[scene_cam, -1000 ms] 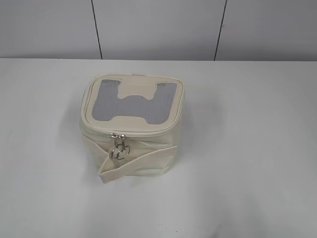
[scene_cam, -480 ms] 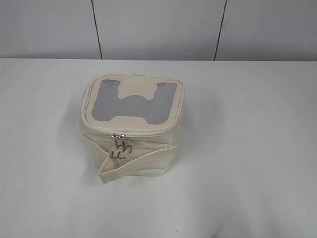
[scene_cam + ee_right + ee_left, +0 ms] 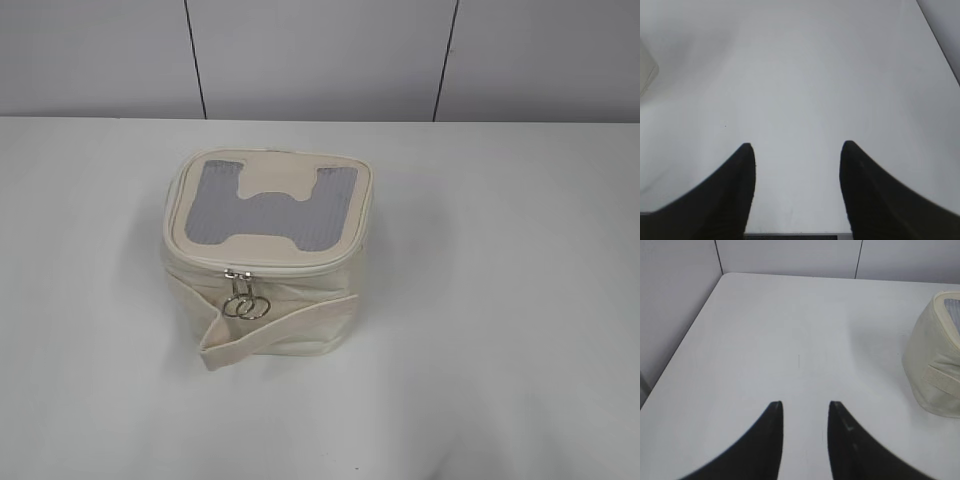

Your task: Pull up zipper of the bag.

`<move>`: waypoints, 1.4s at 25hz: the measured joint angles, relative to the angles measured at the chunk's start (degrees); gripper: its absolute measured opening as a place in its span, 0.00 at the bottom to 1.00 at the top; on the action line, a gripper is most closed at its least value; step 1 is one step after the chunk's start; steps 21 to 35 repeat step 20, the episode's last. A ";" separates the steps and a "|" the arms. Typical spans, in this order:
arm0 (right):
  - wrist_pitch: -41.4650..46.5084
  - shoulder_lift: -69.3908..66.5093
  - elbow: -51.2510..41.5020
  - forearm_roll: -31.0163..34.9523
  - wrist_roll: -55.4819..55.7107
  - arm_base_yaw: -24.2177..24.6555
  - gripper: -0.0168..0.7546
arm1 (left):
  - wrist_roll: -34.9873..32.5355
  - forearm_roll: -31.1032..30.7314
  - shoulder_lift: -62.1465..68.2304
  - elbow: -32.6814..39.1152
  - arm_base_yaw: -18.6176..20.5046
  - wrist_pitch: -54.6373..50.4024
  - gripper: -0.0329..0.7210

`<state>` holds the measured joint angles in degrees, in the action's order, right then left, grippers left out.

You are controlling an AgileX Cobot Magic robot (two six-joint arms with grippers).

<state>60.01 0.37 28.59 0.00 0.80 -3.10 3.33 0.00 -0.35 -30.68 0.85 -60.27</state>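
Observation:
The cream bag (image 3: 290, 300) stands in the middle of the white table, its grey mesh top with the bone-shaped patch facing up. The zipper (image 3: 240, 275) runs round the lid edge; its two silver sliders sit together at the front, ring pulls hanging down. A cream strap crosses the front side. The bag also shows at the right edge of the left wrist view (image 3: 935, 370) and as a sliver at the left edge of the right wrist view (image 3: 646, 75). My left gripper (image 3: 805, 405) is open and empty over bare table. My right gripper (image 3: 797, 147) is open and empty, away from the bag.
The white table (image 3: 500, 300) ends at a grey panelled wall (image 3: 320, 55) behind. The table's left edge (image 3: 685, 340) shows in the left wrist view, and its right edge (image 3: 940, 45) in the right wrist view.
The ring pulls on the sliders have swung slightly and now hang side by side. The bag has not moved, and no gripper shows in the exterior view.

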 joint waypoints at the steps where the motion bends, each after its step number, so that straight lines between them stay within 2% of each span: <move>1: 0.00 0.00 0.00 0.00 0.00 0.00 0.58 | 0.00 0.00 0.00 0.00 0.00 0.00 0.36; 35: 0.00 0.00 0.00 0.00 0.00 0.00 0.58 | 0.00 0.00 0.00 0.00 0.00 0.00 0.36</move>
